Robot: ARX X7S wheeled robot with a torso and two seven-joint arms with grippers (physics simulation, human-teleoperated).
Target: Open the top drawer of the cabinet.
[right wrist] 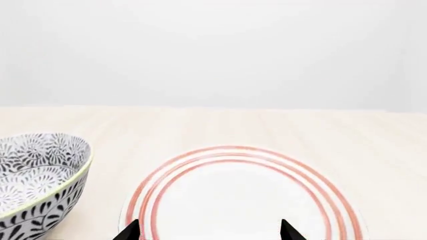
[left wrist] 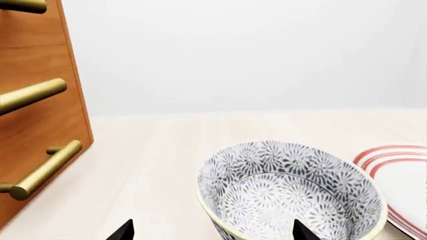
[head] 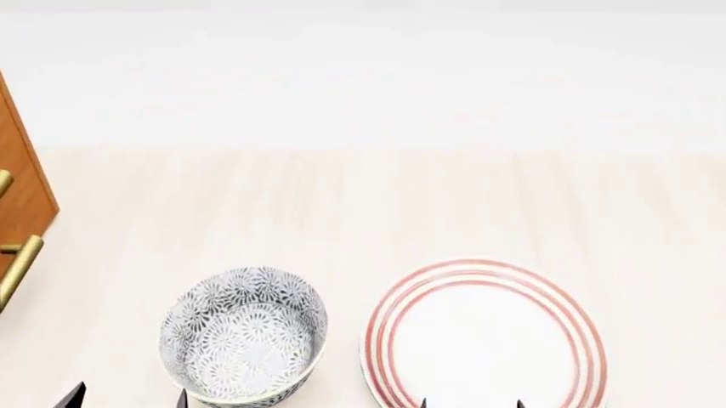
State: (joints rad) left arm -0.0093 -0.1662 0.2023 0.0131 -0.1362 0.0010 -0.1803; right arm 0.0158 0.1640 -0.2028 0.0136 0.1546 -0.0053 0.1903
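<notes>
Three brass handles [left wrist: 37, 170] show on the cabinet [left wrist: 37, 107] in the left wrist view. All the drawer fronts there look flat and shut, but I cannot tell which one is the top drawer. The left gripper [left wrist: 212, 232] has its two black tips spread wide apart, holding nothing. A patterned bowl [left wrist: 290, 192] sits just in front of it, with a plate [left wrist: 400, 180] beside the bowl.

In the head view, the cabinet [head: 25, 183] peeks in at the far left edge of the light wooden table [head: 375, 204], well apart from both grippers. The bowl [head: 244, 336] and the red-ringed plate [head: 485, 336] sit side by side near the front.

In the right wrist view, the right gripper [right wrist: 210, 231] is spread open over the plate [right wrist: 240, 195], holding nothing. The bowl [right wrist: 37, 177] is beside it.
</notes>
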